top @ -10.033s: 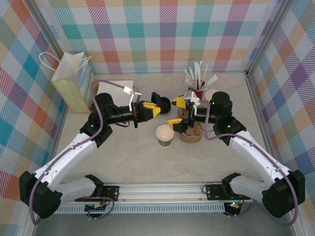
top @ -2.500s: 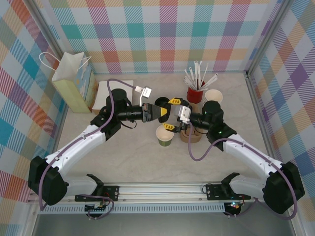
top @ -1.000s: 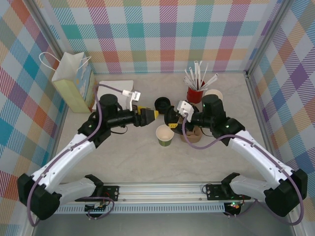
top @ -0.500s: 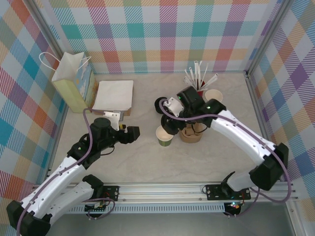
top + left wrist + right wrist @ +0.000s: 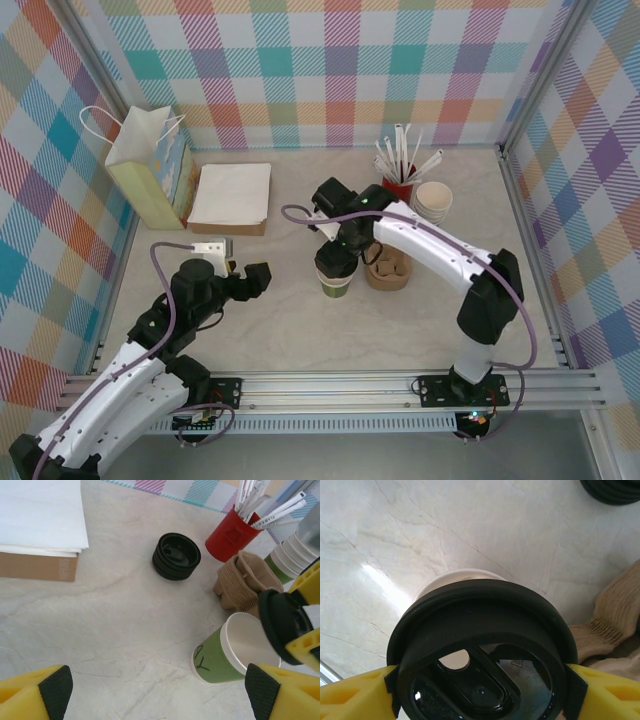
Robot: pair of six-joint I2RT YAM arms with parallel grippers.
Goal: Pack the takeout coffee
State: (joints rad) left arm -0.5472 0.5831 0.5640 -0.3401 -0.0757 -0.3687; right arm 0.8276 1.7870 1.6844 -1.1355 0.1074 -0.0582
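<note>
Although the olive-green cup (image 5: 334, 286) stands upright on the table (image 5: 300, 330), the packing looks unfinished: its cream mouth is only now being lidded and it sits in neither carrier nor bag.

Nearest the bases, the left gripper (image 5: 160, 692) hangs well above bare marble. Its yellow fingers are spread wide with nothing between them and nothing touching them. It is well apart from the cup.

Further in, mid-table, the cup has the brown pulp carrier (image 5: 388, 268) just beside it on the right. The right gripper (image 5: 482, 690) is directly above the cup. Its two fingers clamp opposite edges of the black lid (image 5: 480, 625), so the jaws stand wide but are closed on the lid. In the right wrist view the lid covers most of the cup's mouth, with a crescent of cream rim showing past its far edge. In the left wrist view the lid is tilted, hanging over the right side of the rim. It is not seated, and whether it already brushes the rim I cannot tell.

Beyond that lie the spare lids (image 5: 330, 192), the red cup of straws (image 5: 398, 186) and a stack of spare cups (image 5: 433, 201). Far left are the napkin pile (image 5: 232, 192) and the paper bag (image 5: 150, 165).

What is left, I judge, is levelling the lid and pressing it home. After that, the covered cup goes into the carrier or the bag.
</note>
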